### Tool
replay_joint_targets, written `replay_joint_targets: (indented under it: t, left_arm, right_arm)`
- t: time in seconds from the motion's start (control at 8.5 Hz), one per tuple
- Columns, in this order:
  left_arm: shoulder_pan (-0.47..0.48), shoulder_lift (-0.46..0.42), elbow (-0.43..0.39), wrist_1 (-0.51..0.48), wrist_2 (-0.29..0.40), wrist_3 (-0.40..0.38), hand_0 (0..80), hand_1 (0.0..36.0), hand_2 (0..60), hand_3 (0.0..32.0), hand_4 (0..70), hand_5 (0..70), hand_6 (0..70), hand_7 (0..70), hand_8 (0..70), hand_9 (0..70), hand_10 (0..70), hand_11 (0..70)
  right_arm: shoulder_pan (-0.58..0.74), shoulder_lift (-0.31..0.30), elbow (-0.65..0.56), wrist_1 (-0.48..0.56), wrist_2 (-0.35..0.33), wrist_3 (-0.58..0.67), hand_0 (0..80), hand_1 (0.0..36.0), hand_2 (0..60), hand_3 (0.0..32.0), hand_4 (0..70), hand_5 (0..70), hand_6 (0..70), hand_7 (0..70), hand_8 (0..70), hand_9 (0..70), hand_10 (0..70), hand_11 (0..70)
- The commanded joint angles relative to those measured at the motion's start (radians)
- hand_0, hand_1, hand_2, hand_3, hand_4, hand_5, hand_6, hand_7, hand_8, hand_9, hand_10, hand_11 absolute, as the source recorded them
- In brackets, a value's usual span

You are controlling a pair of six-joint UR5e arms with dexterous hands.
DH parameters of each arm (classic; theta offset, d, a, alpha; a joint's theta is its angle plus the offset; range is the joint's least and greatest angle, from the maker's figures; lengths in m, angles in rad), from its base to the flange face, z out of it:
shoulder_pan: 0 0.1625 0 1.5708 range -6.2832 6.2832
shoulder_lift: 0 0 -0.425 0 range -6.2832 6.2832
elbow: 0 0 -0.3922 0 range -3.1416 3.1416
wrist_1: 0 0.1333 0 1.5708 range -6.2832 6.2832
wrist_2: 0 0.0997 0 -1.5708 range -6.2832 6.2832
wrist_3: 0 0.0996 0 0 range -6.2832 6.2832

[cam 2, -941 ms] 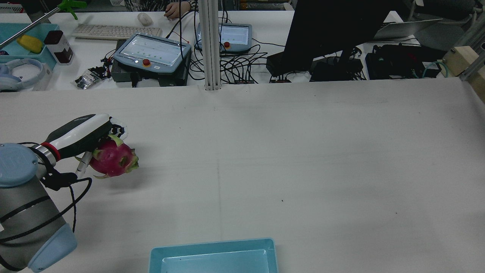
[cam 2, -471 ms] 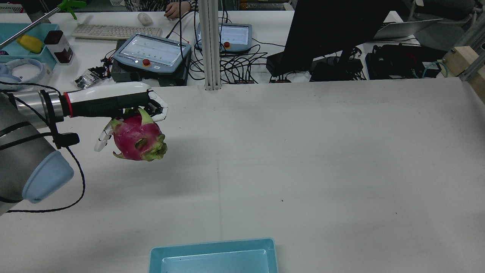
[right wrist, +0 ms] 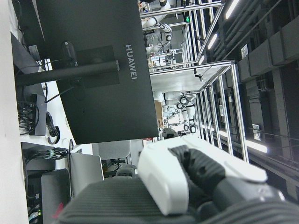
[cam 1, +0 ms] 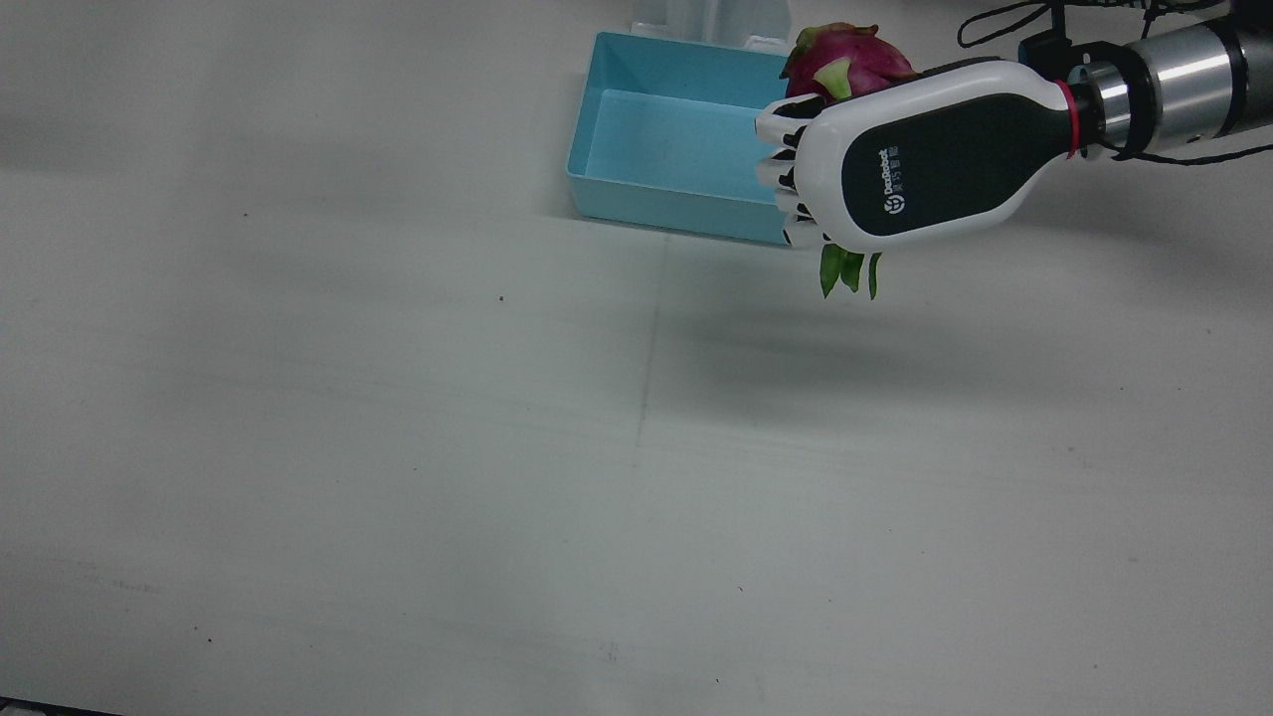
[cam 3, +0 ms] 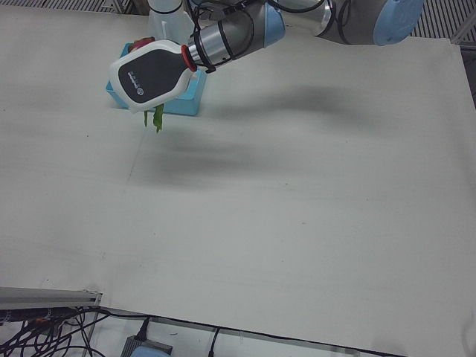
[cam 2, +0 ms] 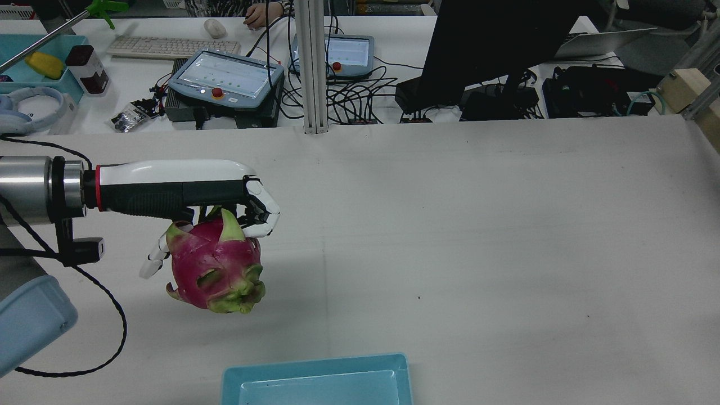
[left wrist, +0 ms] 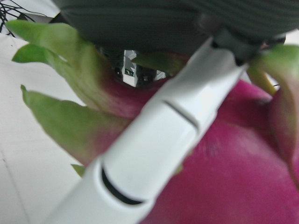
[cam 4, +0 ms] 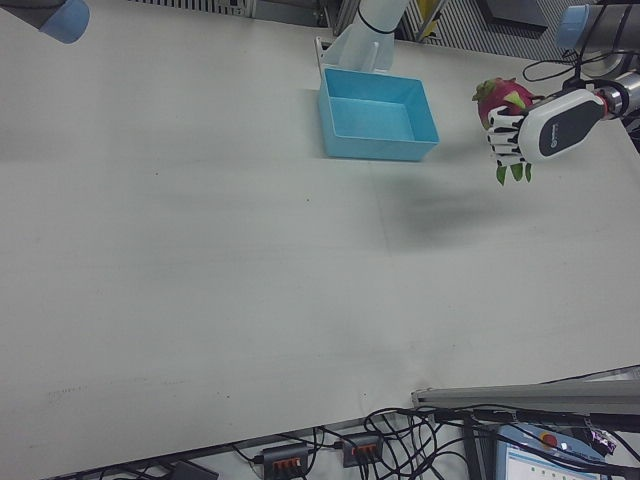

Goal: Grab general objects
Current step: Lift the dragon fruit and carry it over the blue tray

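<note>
A pink dragon fruit [cam 2: 216,273] with green scales hangs under my left hand [cam 2: 185,191], which is shut on its top and holds it well above the white table. In the front view the left hand [cam 1: 915,164] covers most of the dragon fruit [cam 1: 845,55], whose green tips stick out below the fingers. It hovers beside the blue tray's [cam 1: 646,199] edge. The left hand view is filled by the dragon fruit [left wrist: 224,177] with a white finger [left wrist: 159,140] across it. The right hand view shows only part of my right hand [right wrist: 187,182], facing a monitor; its state is unclear.
The blue tray [cam 2: 315,368] lies at the table's near edge between the arms' pedestals. An aluminium post [cam 2: 311,67] stands at the far edge. Beyond it are teach pendants [cam 2: 225,79], a keyboard [cam 2: 169,48], a black monitor [cam 2: 495,45], cables, and a person's hand [cam 2: 259,14].
My left hand has lifted the dragon fruit off the table and carried it to the view's right and toward the blue tray. The fruit now hangs higher.
</note>
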Motion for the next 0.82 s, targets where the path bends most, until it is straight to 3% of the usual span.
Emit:
replay_joint_targets:
  t: [0.0, 0.24, 0.47, 0.59, 0.71]
  left_arm:
    - [0.166, -0.01, -0.106, 0.036, -0.068, -0.032, 77.3, 31.4, 60.0, 0.0, 70.0, 70.0, 70.0, 70.0, 70.0, 70.0, 70.0, 70.0]
    - [0.37, -0.008, -0.157, 0.027, -0.206, -0.022, 80.0, 32.2, 60.0, 0.0, 70.0, 70.0, 70.0, 70.0, 70.0, 70.0, 70.0, 70.0]
    - [0.381, 0.006, -0.174, 0.014, -0.21, -0.021, 80.0, 32.4, 60.0, 0.0, 70.0, 70.0, 70.0, 70.0, 70.0, 70.0, 70.0, 70.0]
    - [0.383, 0.006, -0.174, 0.014, -0.21, -0.021, 80.0, 31.3, 49.1, 0.0, 70.0, 70.0, 70.0, 70.0, 69.5, 70.0, 70.0, 70.0]
    - [0.383, 0.013, -0.175, 0.014, -0.205, -0.017, 80.0, 29.2, 10.2, 0.0, 47.9, 70.0, 33.5, 63.0, 35.0, 39.3, 31.3, 46.6]
  right_arm:
    - [0.002, 0.001, 0.001, 0.0, 0.0, 0.0, 0.0, 0.0, 0.0, 0.0, 0.0, 0.0, 0.0, 0.0, 0.0, 0.0, 0.0, 0.0]
    - [0.0, 0.0, 0.0, 0.0, 0.0, 0.0, 0.0, 0.0, 0.0, 0.0, 0.0, 0.0, 0.0, 0.0, 0.0, 0.0, 0.0, 0.0]
    - [0.0, 0.0, 0.0, 0.0, 0.0, 0.0, 0.0, 0.0, 0.0, 0.0, 0.0, 0.0, 0.0, 0.0, 0.0, 0.0, 0.0, 0.0]
    - [0.0, 0.001, 0.001, 0.0, 0.0, 0.0, 0.0, 0.0, 0.0, 0.0, 0.0, 0.0, 0.0, 0.0, 0.0, 0.0, 0.0, 0.0]
    - [0.0, 0.0, 0.0, 0.0, 0.0, 0.0, 0.0, 0.0, 0.0, 0.0, 0.0, 0.0, 0.0, 0.0, 0.0, 0.0, 0.0, 0.0]
